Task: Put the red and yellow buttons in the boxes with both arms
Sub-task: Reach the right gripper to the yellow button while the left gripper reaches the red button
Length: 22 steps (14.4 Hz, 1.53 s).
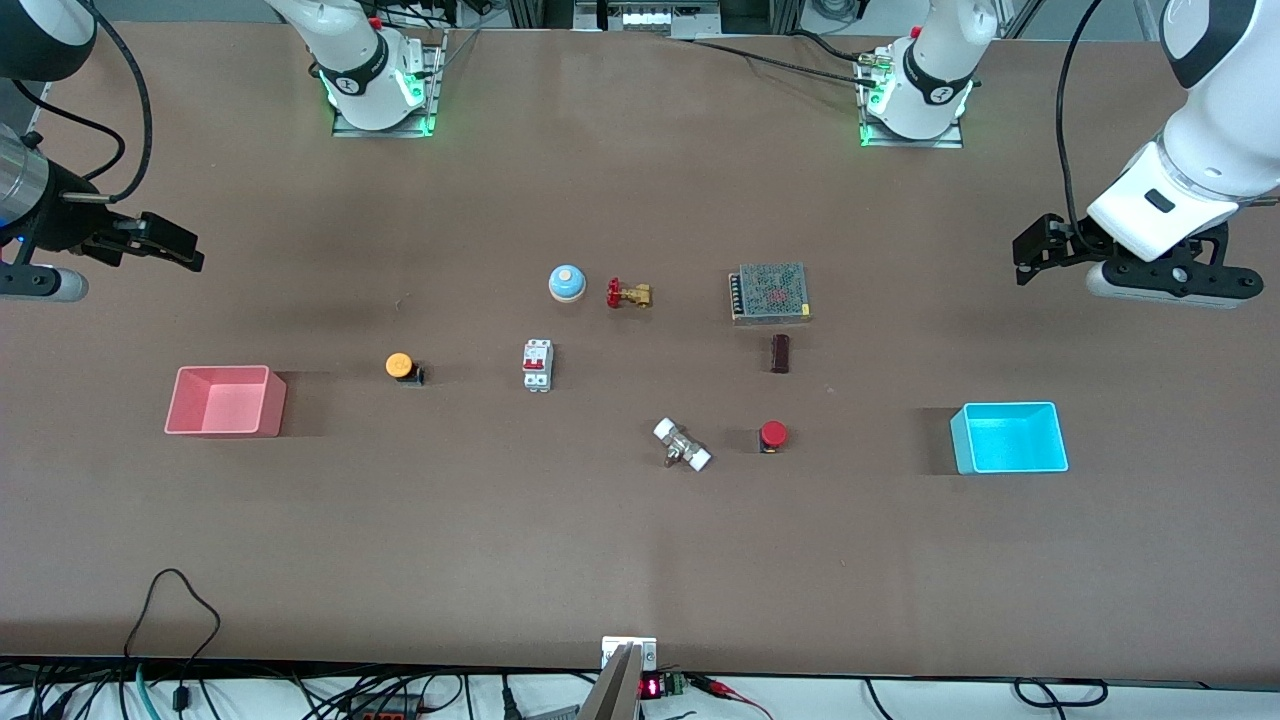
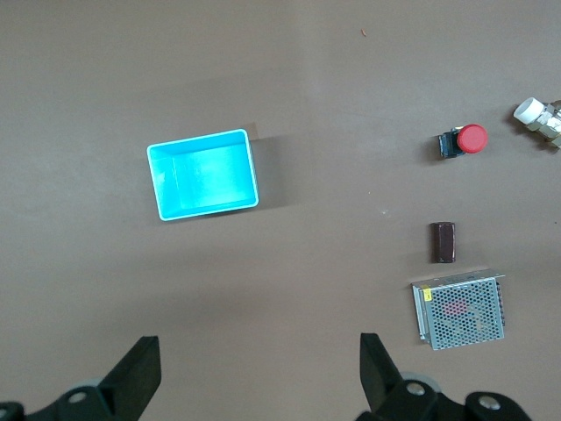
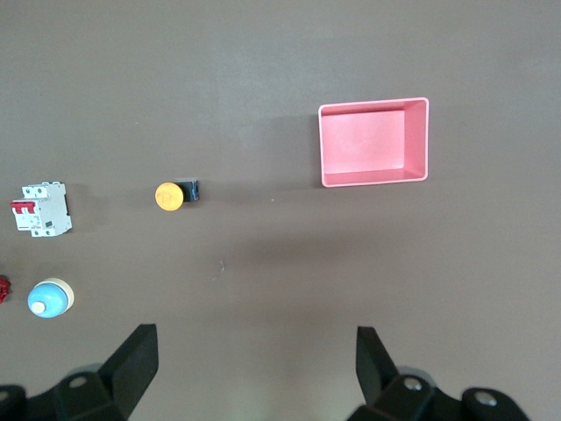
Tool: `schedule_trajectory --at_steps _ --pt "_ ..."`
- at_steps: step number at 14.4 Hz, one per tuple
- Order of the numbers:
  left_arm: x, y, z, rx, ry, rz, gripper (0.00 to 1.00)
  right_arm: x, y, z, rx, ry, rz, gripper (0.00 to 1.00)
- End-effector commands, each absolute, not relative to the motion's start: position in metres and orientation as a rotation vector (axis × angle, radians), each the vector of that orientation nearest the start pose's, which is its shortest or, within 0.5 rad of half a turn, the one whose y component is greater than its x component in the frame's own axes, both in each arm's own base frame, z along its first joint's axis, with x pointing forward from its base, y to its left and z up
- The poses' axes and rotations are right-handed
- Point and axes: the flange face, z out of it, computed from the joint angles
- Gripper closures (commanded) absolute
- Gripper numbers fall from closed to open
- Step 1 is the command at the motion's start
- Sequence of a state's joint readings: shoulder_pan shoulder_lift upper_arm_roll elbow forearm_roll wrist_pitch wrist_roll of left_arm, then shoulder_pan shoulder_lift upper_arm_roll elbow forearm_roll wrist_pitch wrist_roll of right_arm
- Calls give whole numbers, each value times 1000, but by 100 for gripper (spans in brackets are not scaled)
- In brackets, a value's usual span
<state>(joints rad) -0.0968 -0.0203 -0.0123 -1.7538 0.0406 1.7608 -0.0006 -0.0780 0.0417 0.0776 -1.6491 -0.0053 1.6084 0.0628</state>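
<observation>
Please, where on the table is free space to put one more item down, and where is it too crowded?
Bare table runs along the front camera's edge, nearer than the white fitting and red button. Another bare strip lies between the arm bases and the blue bell. The middle is crowded: bell, brass valve, breaker, mesh unit.

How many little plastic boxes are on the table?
2: a pink box toward the right arm's end, and a cyan box toward the left arm's end. Both are empty.

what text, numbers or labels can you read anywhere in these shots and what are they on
None can be read.
Red digits on the small display at the table edge: too small to read.
Yellow sticker on the mesh-topped unit: too small to read.
Markings on the circuit breaker: too small to read.
</observation>
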Motion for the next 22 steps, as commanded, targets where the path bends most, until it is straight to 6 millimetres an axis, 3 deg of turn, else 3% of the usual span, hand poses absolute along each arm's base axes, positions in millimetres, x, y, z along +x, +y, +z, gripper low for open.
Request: schedule_trajectory --at_steps 1,5,7,10,12,14,15,16,18,19,22 --pt "551 -58 574 -3106 163 -46 0 563 -3 569 -3146 90 137 0" --pt "551 -58 573 -3106 163 -44 0 563 -2 562 -3147 90 154 0" --pt "552 -58 571 -3106 163 -39 0 563 3 542 -3148 60 200 0" --pt "557 -67 547 -3101 194 56 0 559 22 507 -3143 1 272 0" --pt "567 -89 518 -3108 248 151 0 558 33 476 -3147 -6 231 0" --pt "585 -124 483 -3110 316 234 0 558 59 451 -3150 2 169 0" --pt "599 -150 471 -3111 327 238 0 559 66 434 -3153 69 177 0" --pt "616 -184 457 -3116 232 237 0 558 84 421 -3158 50 178 0" --pt "649 -235 431 -3118 69 204 0 561 95 383 -3157 46 146 0" --pt "660 -251 413 -3122 77 200 0 560 103 364 -3150 37 123 0" --pt "688 -263 364 -3160 72 89 0 561 116 313 -3156 16 75 0"
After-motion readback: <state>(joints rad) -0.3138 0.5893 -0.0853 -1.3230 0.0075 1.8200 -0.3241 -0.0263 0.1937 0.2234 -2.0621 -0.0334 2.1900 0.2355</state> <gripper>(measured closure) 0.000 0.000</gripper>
